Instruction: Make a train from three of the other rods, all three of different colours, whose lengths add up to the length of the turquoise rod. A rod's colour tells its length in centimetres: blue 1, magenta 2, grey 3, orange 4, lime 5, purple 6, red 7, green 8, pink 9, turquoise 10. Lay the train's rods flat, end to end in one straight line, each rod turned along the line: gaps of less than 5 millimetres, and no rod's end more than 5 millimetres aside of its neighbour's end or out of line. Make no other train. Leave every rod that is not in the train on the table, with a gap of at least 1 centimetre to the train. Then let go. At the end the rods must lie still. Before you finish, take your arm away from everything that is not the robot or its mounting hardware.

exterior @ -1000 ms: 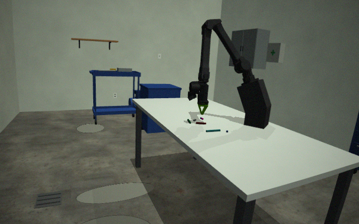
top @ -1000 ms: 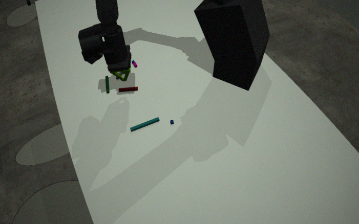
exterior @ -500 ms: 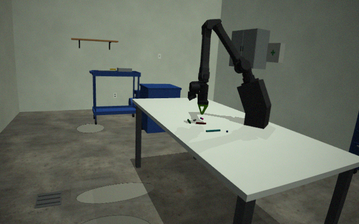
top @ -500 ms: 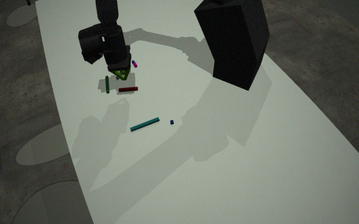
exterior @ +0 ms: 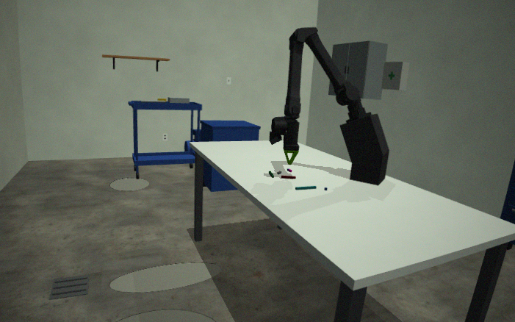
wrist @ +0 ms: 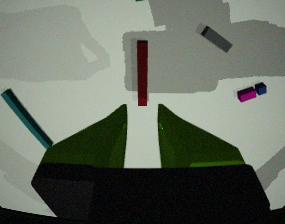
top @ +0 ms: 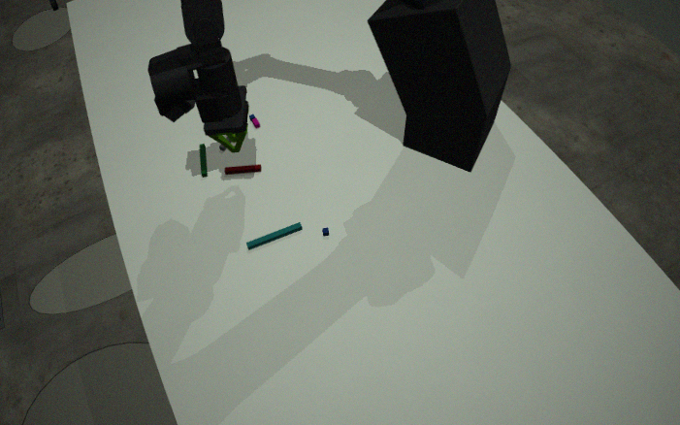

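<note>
Above the bench (top: 437, 316), the fingers are hanging narrowed, gripping nothing, aligned lengthwise with the red rod (wrist: 142, 72), likely for grasping it.

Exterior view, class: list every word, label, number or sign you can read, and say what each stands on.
No words or numbers can be read in any view.
A green cross sign, with no lettering: on the small white box beside the grey wall cabinet.
The rods on the table bear no markings.
</note>
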Controlling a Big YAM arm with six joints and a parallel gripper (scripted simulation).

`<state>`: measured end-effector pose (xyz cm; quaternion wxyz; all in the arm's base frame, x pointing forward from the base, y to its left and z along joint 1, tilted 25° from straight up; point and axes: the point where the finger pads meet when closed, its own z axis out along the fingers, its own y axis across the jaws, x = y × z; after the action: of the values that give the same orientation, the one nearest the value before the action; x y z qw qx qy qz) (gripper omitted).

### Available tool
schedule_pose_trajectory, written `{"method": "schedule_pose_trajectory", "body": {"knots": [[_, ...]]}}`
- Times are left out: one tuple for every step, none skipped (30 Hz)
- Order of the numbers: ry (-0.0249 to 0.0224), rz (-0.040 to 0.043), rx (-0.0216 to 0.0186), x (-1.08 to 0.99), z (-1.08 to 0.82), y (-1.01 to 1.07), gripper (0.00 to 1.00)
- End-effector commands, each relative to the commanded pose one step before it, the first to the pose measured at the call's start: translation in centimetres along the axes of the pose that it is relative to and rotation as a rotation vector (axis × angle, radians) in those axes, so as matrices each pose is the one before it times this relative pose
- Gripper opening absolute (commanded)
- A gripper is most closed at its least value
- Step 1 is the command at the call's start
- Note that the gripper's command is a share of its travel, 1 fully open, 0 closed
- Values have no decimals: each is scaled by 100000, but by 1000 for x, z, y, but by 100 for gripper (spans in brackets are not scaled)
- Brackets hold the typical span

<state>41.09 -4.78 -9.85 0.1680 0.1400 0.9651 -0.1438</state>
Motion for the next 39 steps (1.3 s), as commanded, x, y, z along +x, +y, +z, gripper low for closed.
{"method": "schedule_pose_trajectory", "body": {"knots": [[741,405,536,-153,127,14,23],[68,-20,22,21,29,-4,23],[128,-38,42,39,54,-8,23],[157,-43,54,45,72,-13,23],[-21,29,11,-30,25,-22,23],[-113,70,-8,-62,34,-23,23],[-340,162,-62,-128,43,-17,23],[-355,175,-58,-114,56,-32,23],[-348,181,-47,-86,71,-51,23],[-354,192,-39,-64,86,-69,23],[-345,48,-73,-53,79,-24,23],[44,-220,-6,27,72,-2,23],[-46,-211,-31,-32,77,12,23],[-134,-64,-57,-90,82,26,23],[0,0,0,0,0,0,23],[0,0,0,0,0,0,23],[114,390,4,73,99,-12,23],[-139,-244,-63,-92,98,28,23],[-139,-168,-64,-92,106,28,23],[-49,-23,-43,-32,117,14,23],[69,-15,-16,44,127,-3,23],[151,-89,2,98,136,-15,23],[134,-57,-4,87,141,-12,23],[49,-15,-26,31,144,1,23],[-47,16,-15,-28,146,9,23],[-88,30,-14,-53,150,12,23],[-76,26,-18,-46,154,12,23],[-29,9,-7,-15,158,5,23],[24,-9,8,20,162,-3,23],[63,-23,17,45,164,-9,23],[57,-21,15,40,164,-8,23],[0,0,0,0,0,0,23],[0,0,0,0,0,0,23],[648,94,187,431,171,-102,23],[-351,-189,-99,-228,157,57,23],[-324,100,-71,-208,157,48,23],[19,-8,9,17,160,-3,23],[19,-7,7,16,157,-2,23],[18,-7,8,15,153,-2,23]]}}
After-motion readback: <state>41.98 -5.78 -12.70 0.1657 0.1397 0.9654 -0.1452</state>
